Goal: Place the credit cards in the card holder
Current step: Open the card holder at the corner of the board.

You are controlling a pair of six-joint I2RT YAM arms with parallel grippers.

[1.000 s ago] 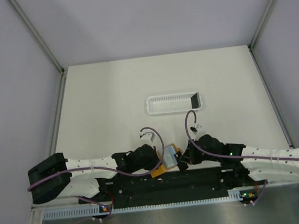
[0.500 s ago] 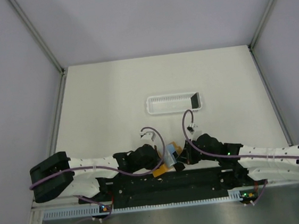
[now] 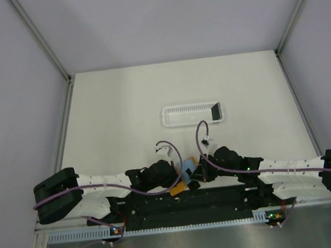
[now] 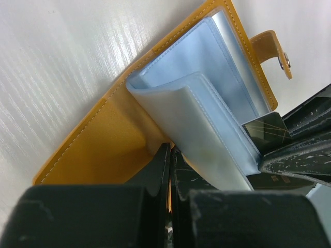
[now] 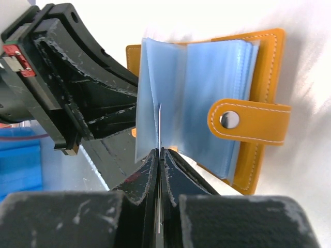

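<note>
The right pincer [image 3: 198, 177], credit card [image 4: 265, 133] in its grip, has slid left toward the frame's centre, up against the card holder [image 3: 187, 171], whose blue sleeves show plainer

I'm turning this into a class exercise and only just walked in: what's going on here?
The left arm pinches the open orange card holder in shut jaws. The right arm, jaws shut on a dark card, has the card's edge at a blue plastic sleeve. A second card stands in the white tray.

pale grey walls [image 3: 160, 18], aluminium corner posts [image 3: 39, 36], white table [image 3: 121, 99], metal ledge [image 3: 184, 246] in front, even light.
</note>
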